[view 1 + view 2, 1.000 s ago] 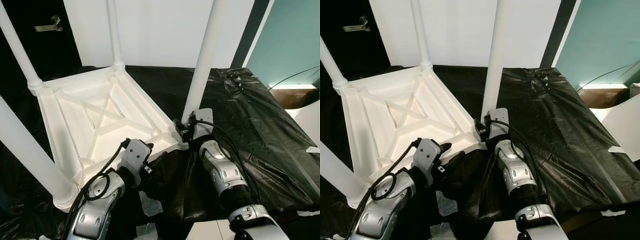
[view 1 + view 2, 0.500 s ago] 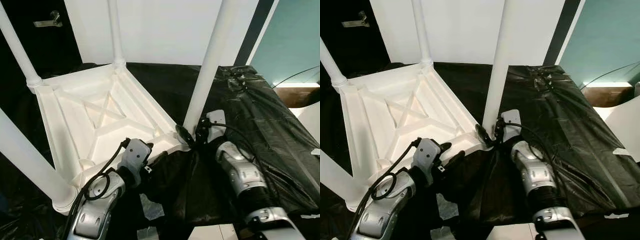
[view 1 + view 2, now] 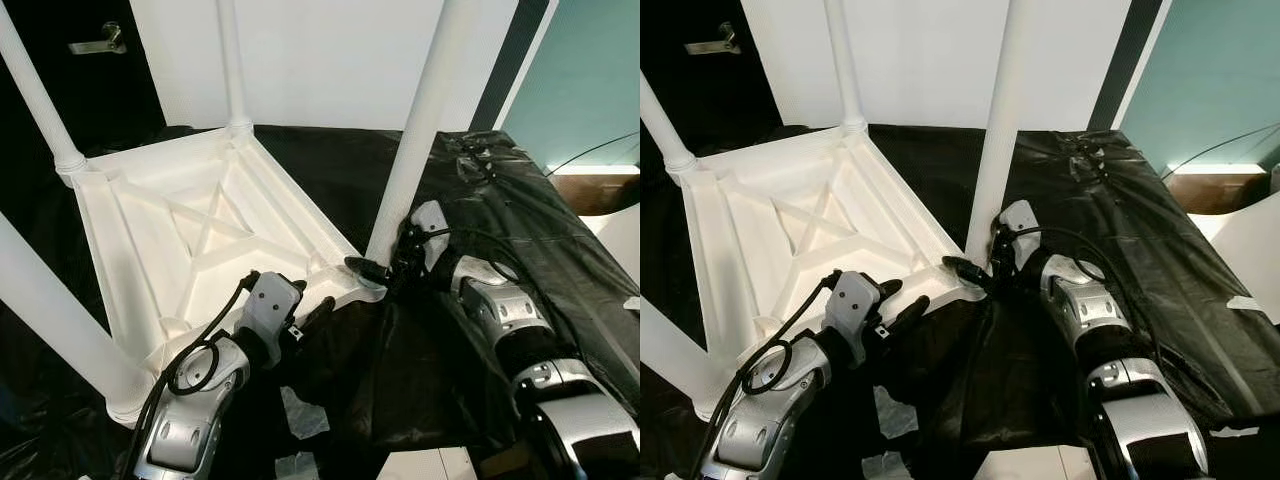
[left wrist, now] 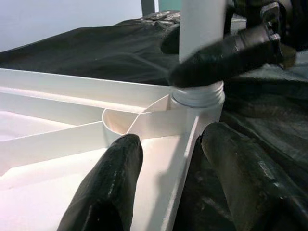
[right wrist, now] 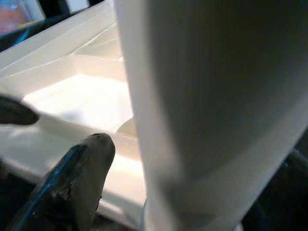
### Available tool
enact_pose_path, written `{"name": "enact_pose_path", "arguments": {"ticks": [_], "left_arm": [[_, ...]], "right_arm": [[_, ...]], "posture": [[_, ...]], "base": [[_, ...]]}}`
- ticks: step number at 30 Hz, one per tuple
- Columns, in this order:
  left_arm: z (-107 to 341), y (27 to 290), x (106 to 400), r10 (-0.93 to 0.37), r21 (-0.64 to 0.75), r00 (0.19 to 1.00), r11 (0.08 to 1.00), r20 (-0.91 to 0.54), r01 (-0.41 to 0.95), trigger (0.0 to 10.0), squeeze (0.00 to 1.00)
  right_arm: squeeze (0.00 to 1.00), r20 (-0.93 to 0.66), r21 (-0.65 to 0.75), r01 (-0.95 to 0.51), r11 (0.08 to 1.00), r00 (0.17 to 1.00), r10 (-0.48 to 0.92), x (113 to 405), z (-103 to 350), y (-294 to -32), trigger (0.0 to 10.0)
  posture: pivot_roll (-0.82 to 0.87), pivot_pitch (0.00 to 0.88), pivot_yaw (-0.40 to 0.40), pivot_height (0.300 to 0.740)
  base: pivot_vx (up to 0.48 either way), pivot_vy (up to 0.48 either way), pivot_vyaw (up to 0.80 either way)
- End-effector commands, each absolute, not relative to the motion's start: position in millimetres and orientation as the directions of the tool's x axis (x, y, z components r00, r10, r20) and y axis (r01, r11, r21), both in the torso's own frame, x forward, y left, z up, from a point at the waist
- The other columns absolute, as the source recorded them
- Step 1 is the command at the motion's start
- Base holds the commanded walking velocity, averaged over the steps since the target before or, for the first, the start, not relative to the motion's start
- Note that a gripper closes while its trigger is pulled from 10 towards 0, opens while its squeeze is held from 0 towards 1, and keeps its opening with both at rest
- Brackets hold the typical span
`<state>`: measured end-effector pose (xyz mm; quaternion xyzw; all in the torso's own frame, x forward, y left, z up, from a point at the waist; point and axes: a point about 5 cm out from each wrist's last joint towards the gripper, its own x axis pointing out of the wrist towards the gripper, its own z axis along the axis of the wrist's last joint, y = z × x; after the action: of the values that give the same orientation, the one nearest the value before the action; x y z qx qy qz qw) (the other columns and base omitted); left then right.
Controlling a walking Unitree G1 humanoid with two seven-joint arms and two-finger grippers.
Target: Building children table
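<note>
White children's table (image 3: 200, 240) is seen upside down on black plastic sheeting (image 3: 520, 240), ribbed underside up, four legs standing up from the corners.

Right gripper (image 3: 385, 270) is placed at the base of the near-right leg (image 3: 415, 140), where it enters its corner socket (image 4: 197, 94). One black finger (image 3: 365, 266) is seen on the table side of the leg base, lying across it just above the threaded collar in the left wrist view. The other finger appears to be behind the leg; contact on that side cannot be confirmed. In the right wrist view the leg is seen pressed right against the camera, with one finger (image 5: 72, 178) beside it. Read as open around the leg base.

Left gripper (image 4: 168, 187) is spread open, astride the table's near rim (image 3: 330, 295) close to the same corner: one finger (image 4: 108, 187) over the inside of the tabletop, the other (image 4: 245, 183) outside over the sheeting. Nothing is held; the rim is seen between the fingers, but touch cannot be told.

The two grippers are seen near each other, with the socket just ahead of the left fingers.

White wall (image 3: 330, 60) and a dark door with a lever handle (image 3: 95, 45) are seen behind.
</note>
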<state>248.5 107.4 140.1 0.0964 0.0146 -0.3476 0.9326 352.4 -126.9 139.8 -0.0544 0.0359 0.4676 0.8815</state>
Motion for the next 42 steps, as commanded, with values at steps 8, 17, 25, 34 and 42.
{"name": "enact_pose_path", "arguments": {"ticks": [8,17,25,34,42], "left_arm": [[143.9,110.3,247.6,-0.603,0.162,0.794,0.779,-0.069,0.606,10.0,0.00],[145.2,109.2,246.9,-0.609,0.155,0.791,0.776,-0.066,0.611,10.0,0.00],[144.9,108.6,245.7,-0.614,0.150,0.786,0.772,-0.069,0.617,10.0,0.00],[143.2,104.3,243.0,-0.631,0.142,0.771,0.759,-0.080,0.636,10.0,0.00],[143.6,101.1,240.2,-0.634,0.129,0.769,0.759,-0.077,0.638,10.0,0.00]], "right_arm": [[0.00,-0.199,-0.107,-0.877,0.469,0.481,0.854,355.8,139.4,-132.9,0.0],[0.00,-0.171,-0.079,-0.858,0.507,0.513,0.842,355.4,139.3,-141.4,2.0],[0.00,-0.134,-0.058,-0.790,0.610,0.612,0.779,356.4,138.3,-135.6,10.0],[0.00,-0.158,0.031,-0.469,0.883,0.870,0.468,346.3,115.8,-110.0,10.0],[0.00,-0.124,0.083,-0.346,0.934,0.927,0.354,333.3,111.5,-90.8,10.0]], "posture": [[0.20,0.000,-0.082,0.740],[0.19,0.000,-0.078,0.740],[0.19,0.000,-0.073,0.740],[0.18,0.000,-0.073,0.740],[0.19,0.000,-0.071,0.740]], "base": [[0.000,0.000,0.00],[0.000,0.000,0.00],[0.000,0.000,0.00],[0.000,0.000,0.00],[0.000,0.000,0.00]]}}
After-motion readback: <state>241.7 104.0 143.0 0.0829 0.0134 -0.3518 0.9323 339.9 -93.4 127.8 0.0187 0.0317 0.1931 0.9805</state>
